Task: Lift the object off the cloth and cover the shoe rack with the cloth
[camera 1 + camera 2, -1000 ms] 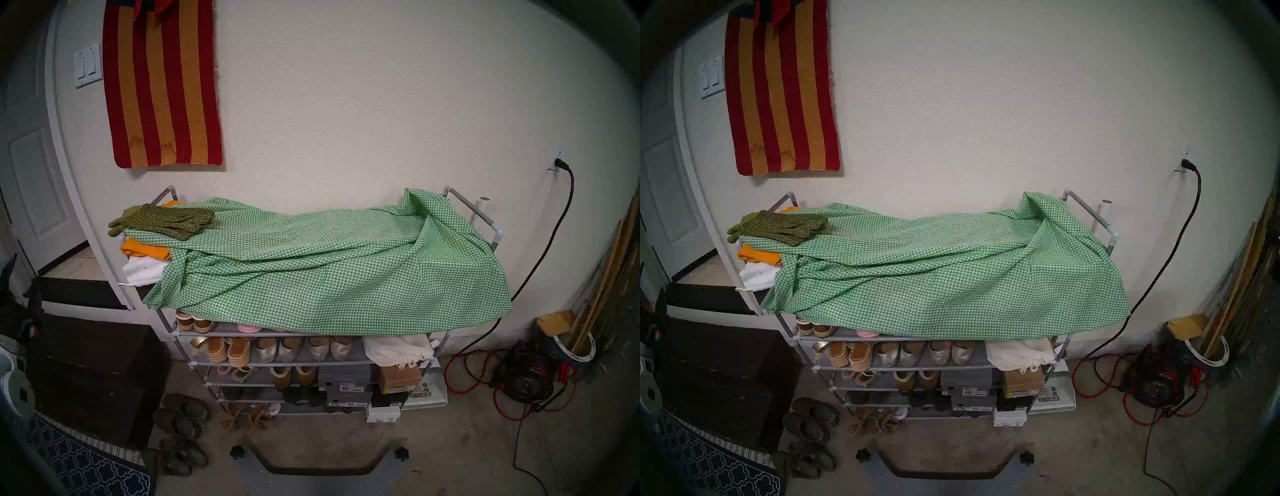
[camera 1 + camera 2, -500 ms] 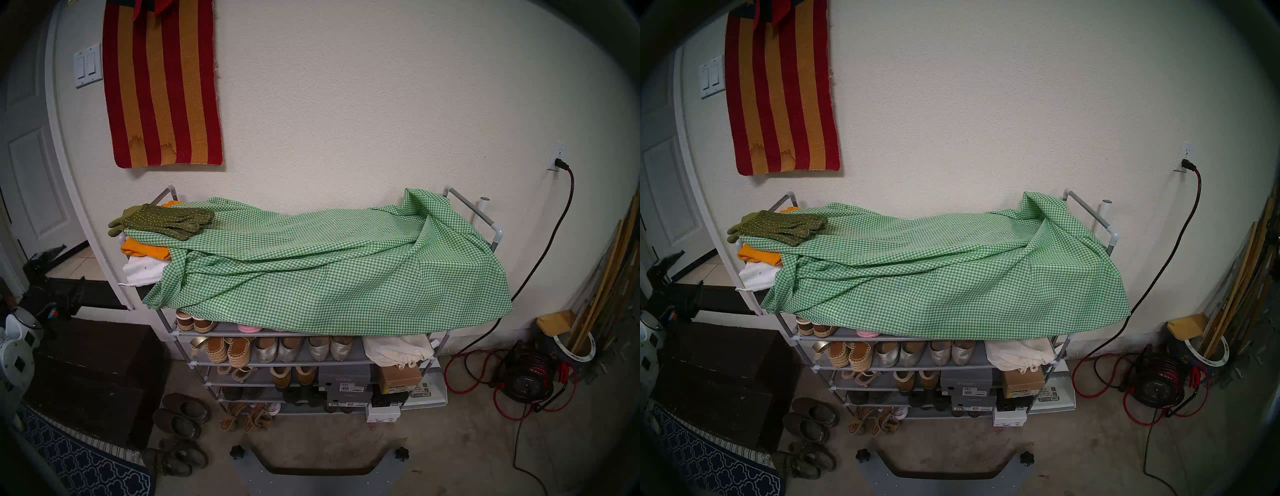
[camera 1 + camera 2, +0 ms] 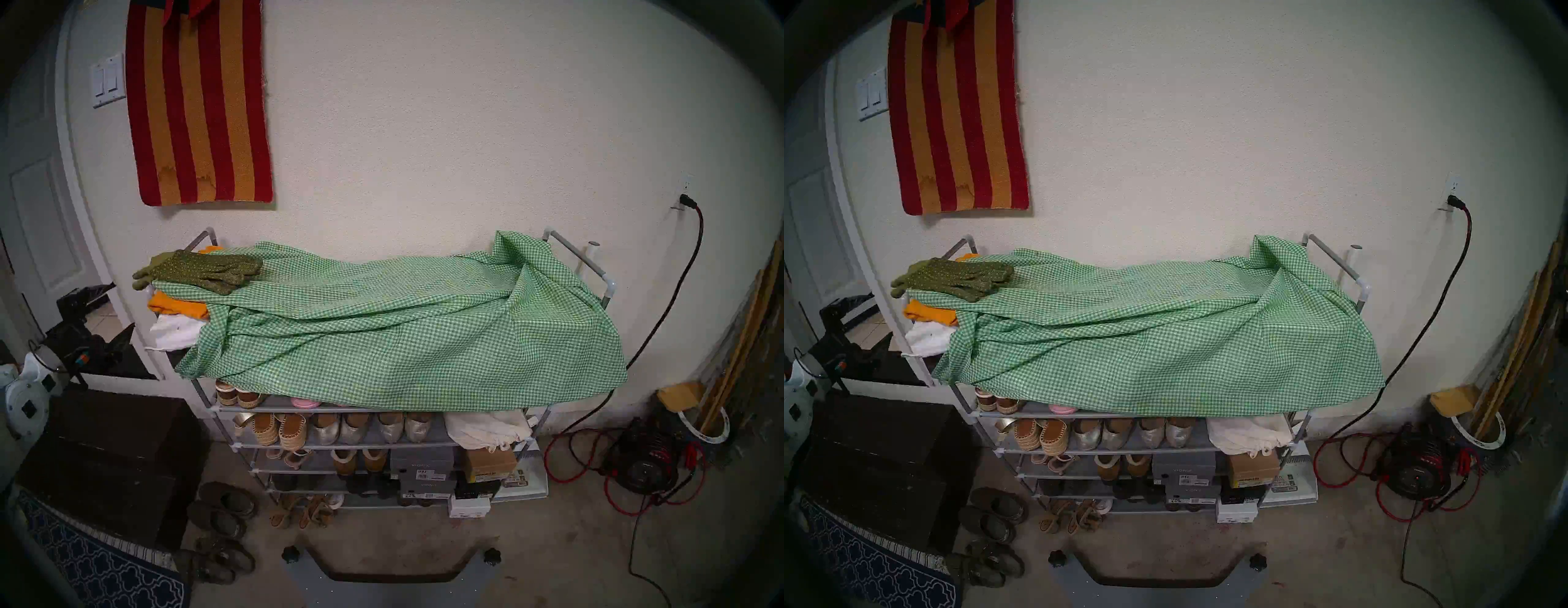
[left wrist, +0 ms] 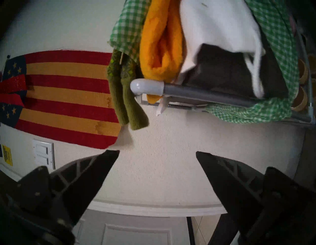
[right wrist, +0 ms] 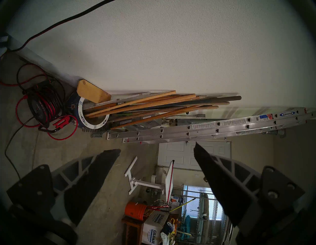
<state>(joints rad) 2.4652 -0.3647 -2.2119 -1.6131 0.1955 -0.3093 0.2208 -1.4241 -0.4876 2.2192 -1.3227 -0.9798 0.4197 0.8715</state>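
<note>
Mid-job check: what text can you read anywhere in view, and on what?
"VIONIC": grey shoe box.
"WERNER": ladder.
"AMES": tool handle.
"GILDAN": cardboard box.
Other box labels, ladder stickers and the yellow wall sign: too small or blurred to read.

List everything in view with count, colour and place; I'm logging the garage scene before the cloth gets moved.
gloves: a pair, olive green, on the cloth's left end
cloth: one, green-and-white check, bunched over the rack top
shoe rack: one, grey, against the wall
orange fabric: one, folded, under the gloves' end
white fabric: one, below the orange
striped rug: one, red and gold, on the wall
wooden chest: one, dark brown, left of the rack
cord reel: one, black and red, floor right
ladder: one, silver, right wrist view
left gripper: open, short of the gloves
right gripper: open, empty
</note>
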